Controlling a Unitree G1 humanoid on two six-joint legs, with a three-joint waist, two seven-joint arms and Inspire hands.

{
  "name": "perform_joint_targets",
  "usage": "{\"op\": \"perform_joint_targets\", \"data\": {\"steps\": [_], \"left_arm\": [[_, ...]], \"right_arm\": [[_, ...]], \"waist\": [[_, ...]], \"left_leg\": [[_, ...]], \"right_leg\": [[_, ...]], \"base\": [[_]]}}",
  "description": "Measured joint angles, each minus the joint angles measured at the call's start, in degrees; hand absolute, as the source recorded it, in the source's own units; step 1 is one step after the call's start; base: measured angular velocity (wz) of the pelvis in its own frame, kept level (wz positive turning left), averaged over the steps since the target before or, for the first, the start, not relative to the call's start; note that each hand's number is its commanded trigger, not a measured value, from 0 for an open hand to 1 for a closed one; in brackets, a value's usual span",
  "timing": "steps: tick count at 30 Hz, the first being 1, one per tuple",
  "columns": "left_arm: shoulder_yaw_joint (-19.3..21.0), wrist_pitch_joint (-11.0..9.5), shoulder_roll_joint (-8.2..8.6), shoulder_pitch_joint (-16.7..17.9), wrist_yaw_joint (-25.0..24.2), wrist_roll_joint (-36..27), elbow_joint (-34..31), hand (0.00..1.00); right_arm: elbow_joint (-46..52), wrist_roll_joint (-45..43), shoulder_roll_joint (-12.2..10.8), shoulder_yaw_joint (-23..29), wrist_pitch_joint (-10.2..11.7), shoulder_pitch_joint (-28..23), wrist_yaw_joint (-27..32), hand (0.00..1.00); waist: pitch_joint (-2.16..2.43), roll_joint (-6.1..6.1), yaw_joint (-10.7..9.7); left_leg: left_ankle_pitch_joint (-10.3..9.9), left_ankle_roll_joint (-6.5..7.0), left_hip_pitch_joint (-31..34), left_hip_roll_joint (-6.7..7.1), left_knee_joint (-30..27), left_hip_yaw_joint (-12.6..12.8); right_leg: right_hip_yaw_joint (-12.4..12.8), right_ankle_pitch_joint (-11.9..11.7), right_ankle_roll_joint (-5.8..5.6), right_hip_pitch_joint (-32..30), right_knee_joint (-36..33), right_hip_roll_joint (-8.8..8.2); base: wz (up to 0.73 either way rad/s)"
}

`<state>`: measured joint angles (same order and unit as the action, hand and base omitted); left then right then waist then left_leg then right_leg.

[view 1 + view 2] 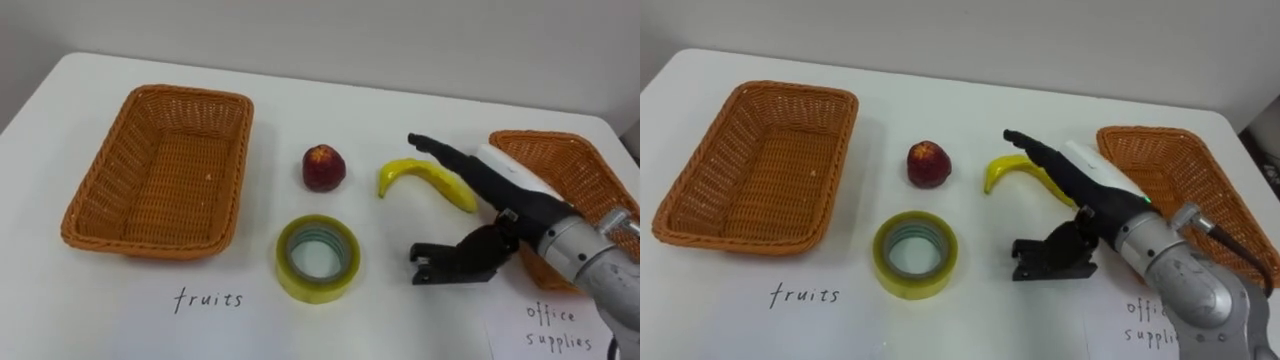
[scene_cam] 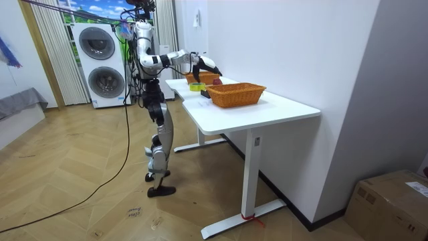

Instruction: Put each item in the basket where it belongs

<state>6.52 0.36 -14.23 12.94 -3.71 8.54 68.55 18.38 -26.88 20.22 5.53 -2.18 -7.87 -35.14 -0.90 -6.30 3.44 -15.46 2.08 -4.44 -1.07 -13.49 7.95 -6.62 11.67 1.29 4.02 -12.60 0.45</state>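
room view: robot stands upright at the far end of the white table, one arm stretched over it. two stacked washing machines are behind the robot and a cardboard box sits on the floor at the room view's right.

eye views give the tabletop layout. taking the tape roll as centre:
- red fruit at 12 o'clock, apart from the roll
- banana at 2 o'clock
- left basket at 9 to 10 o'clock, nothing in it
- right basket at 3 o'clock, at the table edge
- a handwritten label lies before each basket

right hand: spread wide, fingers straight and lying over the banana's right end, thumb held apart toward the table's near edge. it grips nothing; contact with the banana cannot be confirmed. fruit and tape all lie on the table, outside the baskets.
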Motion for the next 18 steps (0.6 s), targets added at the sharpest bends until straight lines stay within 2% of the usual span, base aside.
{"op": "perform_joint_targets", "data": {"steps": [5, 10, 18], "left_arm": [[-0.15, 0.17, -0.02, -0.1, -0.41, -0.01, -0.05, 0.0], [-0.58, 1.15, -0.04, -0.33, -0.46, 0.0, -0.11, 0.0], [-0.58, 2.12, -0.05, -0.37, -0.47, -0.01, -0.09, 0.0]], "right_arm": [[-0.05, -0.77, 0.0, -0.01, -0.53, 0.0, -1.54, 0.0], [-0.02, -1.4, 0.0, -0.41, -2.42, 0.0, -3.55, 0.0], [-0.03, -4.14, 0.01, -0.54, -4.22, 0.0, -7.11, 0.0]], "waist": [[0.04, 0.15, -0.06], [0.16, 0.23, -0.05], [0.59, 0.2, -0.09]], "left_leg": [[0.0, 0.0, 0.06, 0.0, 0.02, -0.03], [0.01, 0.0, 0.17, 0.03, -0.02, -0.14], [0.02, -0.01, 0.21, 0.01, -0.04, -0.23]], "right_leg": [[-0.09, 0.0, 0.0, -0.02, 0.0, -0.03], [-0.07, -0.01, 0.0, 0.01, 0.0, -0.21], [-0.47, -0.03, 0.04, 0.11, -0.02, -0.23]], "base": [[0.0], [0.01], [0.0]]}}
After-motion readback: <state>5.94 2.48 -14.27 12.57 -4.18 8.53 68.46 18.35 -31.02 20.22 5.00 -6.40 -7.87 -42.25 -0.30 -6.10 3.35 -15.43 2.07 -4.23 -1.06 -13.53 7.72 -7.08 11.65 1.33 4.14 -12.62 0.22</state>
